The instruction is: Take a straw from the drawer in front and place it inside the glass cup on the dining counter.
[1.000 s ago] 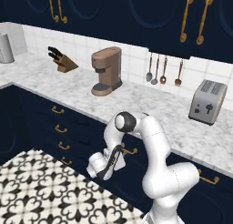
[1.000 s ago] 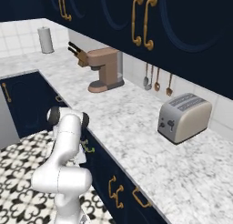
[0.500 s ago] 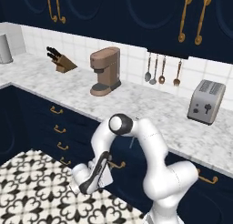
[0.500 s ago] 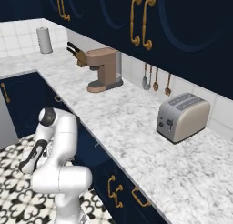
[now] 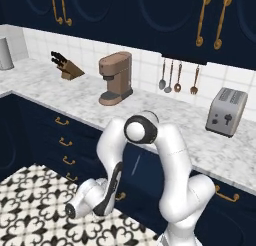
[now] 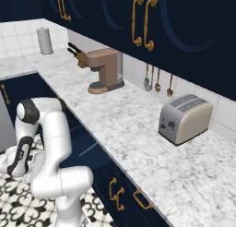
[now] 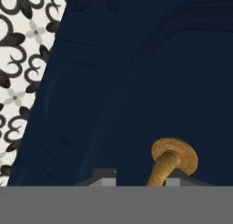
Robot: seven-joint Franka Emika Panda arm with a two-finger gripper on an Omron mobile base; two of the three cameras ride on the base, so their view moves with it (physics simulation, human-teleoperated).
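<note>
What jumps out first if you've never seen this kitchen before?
The big white robot arm, bent down low before the navy cabinets over the patterned black-and-white floor. On the marble worktop stand a brown coffee maker and a silver toaster. Up close, a gold handle on navy.

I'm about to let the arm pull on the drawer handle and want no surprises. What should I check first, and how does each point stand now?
1. Gold handle between the gripper fingertips: ok, its post sits in the gap in the hand view.
2. Jaws clamped on the handle: cannot tell, contact is hidden at the frame's bottom.
3. Drawer shut: ok, its navy front faces the hand with no inside showing.
4. Straw located: cannot tell.
5. Patterned floor behind the arm free for pulling back: ok.
6. Toaster and coffee maker clear of the arm: ok.
</note>
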